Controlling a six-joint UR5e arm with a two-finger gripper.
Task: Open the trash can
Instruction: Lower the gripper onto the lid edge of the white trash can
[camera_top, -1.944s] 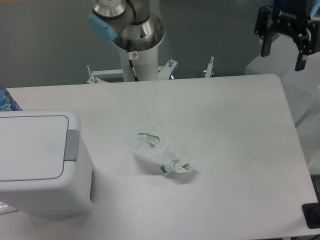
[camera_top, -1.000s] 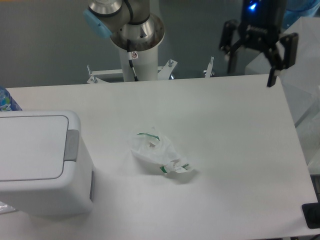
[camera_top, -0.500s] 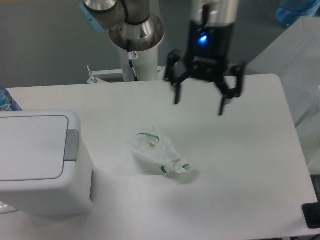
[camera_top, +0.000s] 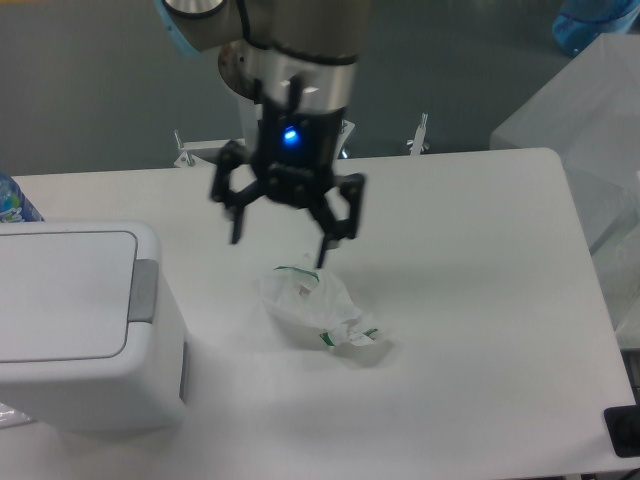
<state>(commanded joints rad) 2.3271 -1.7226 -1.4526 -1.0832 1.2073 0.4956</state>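
The trash can (camera_top: 85, 325) is a large white box-shaped bin at the left edge of the table, with a flat lid panel (camera_top: 60, 293) lying shut and a grey push tab (camera_top: 144, 290) on its right side. My gripper (camera_top: 280, 248) hangs open and empty above the table, to the right of the bin and just above and left of a small crumpled white plastic bag with green marks (camera_top: 318, 308). Its fingers point down and a blue light glows on its body. It touches neither bin nor bag.
The arm's base column (camera_top: 272, 110) stands at the table's back edge. A blue bottle top (camera_top: 12, 200) peeks out behind the bin. Translucent plastic sheeting (camera_top: 600, 120) hangs off the right side. A dark object (camera_top: 624, 432) sits at the table's front right corner.
The gripper has swept from the far right back corner leftward and down across the table, and is now above the bag near the bin. It stays open. The bin and bag have not moved.
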